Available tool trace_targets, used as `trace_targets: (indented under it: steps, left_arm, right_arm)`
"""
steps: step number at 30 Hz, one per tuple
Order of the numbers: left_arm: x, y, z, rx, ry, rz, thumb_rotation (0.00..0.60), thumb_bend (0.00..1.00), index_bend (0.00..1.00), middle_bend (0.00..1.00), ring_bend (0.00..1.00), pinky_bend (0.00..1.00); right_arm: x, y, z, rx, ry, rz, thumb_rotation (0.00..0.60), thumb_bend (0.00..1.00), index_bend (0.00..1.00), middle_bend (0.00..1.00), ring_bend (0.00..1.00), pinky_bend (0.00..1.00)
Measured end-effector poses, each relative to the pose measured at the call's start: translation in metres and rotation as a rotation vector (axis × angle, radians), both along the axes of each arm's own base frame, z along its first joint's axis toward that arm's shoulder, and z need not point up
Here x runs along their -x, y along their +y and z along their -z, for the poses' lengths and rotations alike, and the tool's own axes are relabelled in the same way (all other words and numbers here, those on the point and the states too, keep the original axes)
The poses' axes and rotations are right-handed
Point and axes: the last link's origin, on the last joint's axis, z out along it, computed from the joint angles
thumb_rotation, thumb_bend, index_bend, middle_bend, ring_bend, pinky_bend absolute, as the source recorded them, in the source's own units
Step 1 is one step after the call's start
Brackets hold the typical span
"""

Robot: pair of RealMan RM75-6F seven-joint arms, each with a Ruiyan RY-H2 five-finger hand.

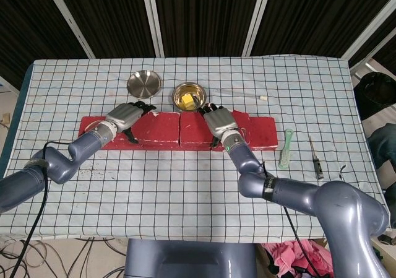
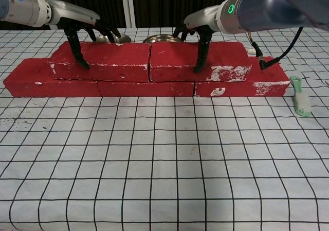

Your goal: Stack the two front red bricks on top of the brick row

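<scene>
Right, the two upper red rectangular bricks sit end to end on top of the red brick row [image 2: 144, 87], which runs left to right across the middle of the checked-cloth table [image 2: 164, 164]. The left upper brick [image 2: 103, 60] and the right upper brick [image 2: 205, 60] touch at a seam near the centre, and both rest flat on the lower course.

The left robot hand [image 2: 85, 29] is draped over the left brick near its left end, one dark finger down the near face, the others curled over the far top edge: it rests open against that brick. The right robot hand [image 2: 200, 30] rests against the right brick the same way, a finger reaching down the near face beside the middle of the brick, the rest hooked behind.

From the head view, the left robot hand [image 1: 127, 118] and the right robot hand [image 1: 218, 122] both lie across the stack. Beyond the bricks stand an empty round steel bowl [image 1: 144, 83] and a second steel bowl holding something yellow [image 1: 189, 96]. To the right lies a pale green brush [image 2: 300, 101], and further right a small dark tool [image 1: 316, 160].
</scene>
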Motion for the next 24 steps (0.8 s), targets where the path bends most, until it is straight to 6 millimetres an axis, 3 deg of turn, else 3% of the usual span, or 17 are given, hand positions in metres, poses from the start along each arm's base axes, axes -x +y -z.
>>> trace_targets:
  steps: [16, 24]
  left_arm:
    - [-0.001, -0.003, -0.017, -0.022, -0.018, 0.008, 0.6, 0.0, 0.04, 0.1, 0.0, 0.12]
    - [0.002, -0.009, -0.033, -0.047, -0.015, 0.027, 0.6, 0.0, 0.07, 0.1, 0.0, 0.07]
  right_arm:
    - [-0.009, 0.006, -0.004, 0.005, -0.023, -0.014, 0.6, 0.0, 0.0, 0.06, 0.0, 0.13]
    - [-0.014, 0.004, -0.03, 0.056, -0.076, -0.012, 0.6, 0.0, 0.0, 0.06, 0.0, 0.13]
